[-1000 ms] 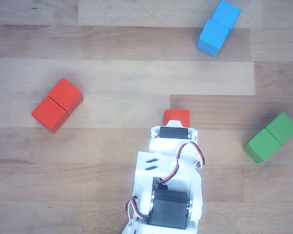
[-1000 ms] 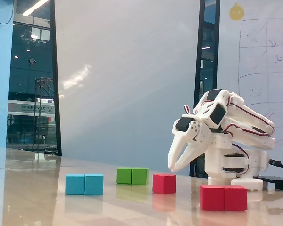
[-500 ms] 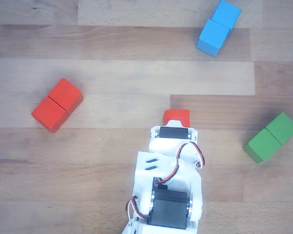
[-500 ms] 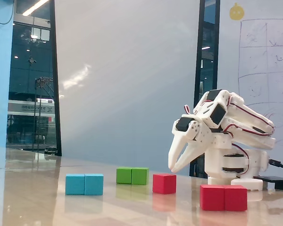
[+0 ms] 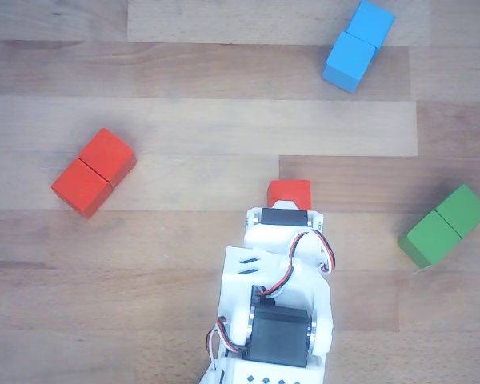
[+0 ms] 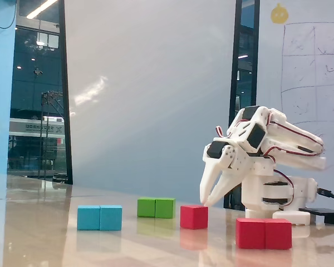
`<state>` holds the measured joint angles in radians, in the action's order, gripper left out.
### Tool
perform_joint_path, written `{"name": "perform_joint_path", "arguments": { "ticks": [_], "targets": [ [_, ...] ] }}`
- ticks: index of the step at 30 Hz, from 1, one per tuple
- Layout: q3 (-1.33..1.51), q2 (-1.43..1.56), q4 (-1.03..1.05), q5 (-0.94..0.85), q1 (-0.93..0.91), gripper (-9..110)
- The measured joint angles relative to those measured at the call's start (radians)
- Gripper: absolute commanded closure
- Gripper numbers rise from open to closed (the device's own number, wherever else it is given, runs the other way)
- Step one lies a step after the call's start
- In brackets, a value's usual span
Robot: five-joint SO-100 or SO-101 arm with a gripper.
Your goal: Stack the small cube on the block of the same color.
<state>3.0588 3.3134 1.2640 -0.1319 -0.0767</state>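
Cube (image 6: 193, 216) just below closed fingers (image 6: 207, 186)

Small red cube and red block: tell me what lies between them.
Nothing: in the other view, only bare wooden table separates the small red cube from the red block.

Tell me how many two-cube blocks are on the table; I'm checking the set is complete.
3. In the other view, the red block lies at left, the blue block at top right, and the green block at right. The arm could hide more.

table (image 5: 184, 232): wood grain, glossy | small cube (image 6: 194, 216): matt, smooth | fingers (image 6: 210, 183): white plastic
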Motion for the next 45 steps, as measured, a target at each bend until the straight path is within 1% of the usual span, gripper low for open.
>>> {"name": "perform_joint_path", "arguments": {
  "ticks": [6, 15, 20, 27, 33, 38, 45],
  "targets": [
    [-0.132, -0.19, -0.061, -0.008, 0.0, 101],
    [-0.569, -0.569, -0.072, -0.008, 0.0, 101],
    [-0.767, -0.767, -0.071, -0.008, 0.0, 101],
    [-0.986, -1.037, 0.081, -0.008, 0.0, 101],
    [-1.032, -1.158, 0.193, -0.011, 0.0, 100],
    [-1.032, -1.181, 0.202, -0.075, 0.0, 100],
    [-0.942, -1.183, 0.202, -0.138, 0.0, 101]
  ]
}}
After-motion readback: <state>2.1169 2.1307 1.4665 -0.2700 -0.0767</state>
